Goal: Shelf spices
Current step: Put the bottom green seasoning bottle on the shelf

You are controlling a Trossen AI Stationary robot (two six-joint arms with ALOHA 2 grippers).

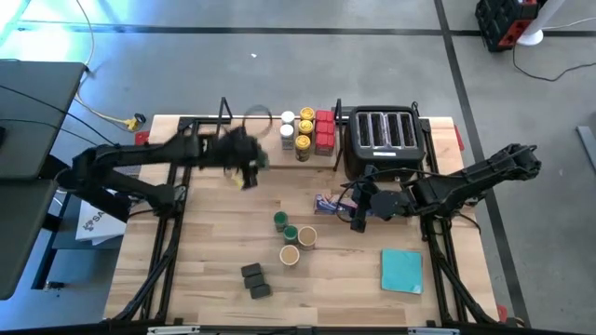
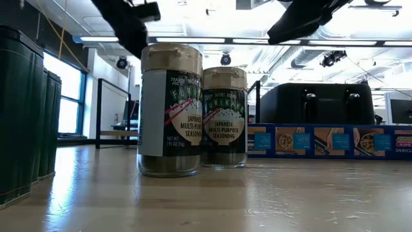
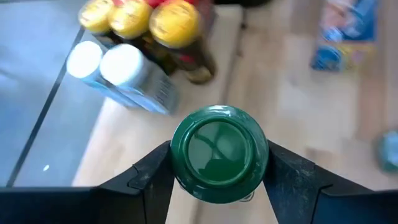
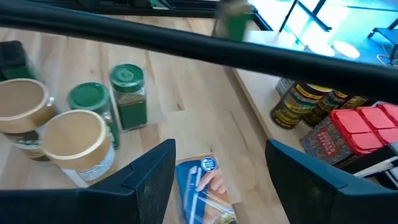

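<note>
About 8 spices (image 1: pixel 304 132) already stand on the shelf (image 1: pixel 200 126), the left tool (image 3: pixel 219 177) pinches a green-lidded jar (image 3: pixel 219 154) over it — 7 wait on the table (image 1: pixel 205 279), right tool (image 4: pixel 219 171) spread, idle.

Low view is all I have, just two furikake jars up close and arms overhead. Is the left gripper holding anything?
Observer: Yes. The left gripper is shut on a green-lidded jar, over by the shelf.
Operator: And the right gripper, is it busy too?
Observer: No. The right gripper is open and empty, hanging over the blue box in front of the toaster.
</note>
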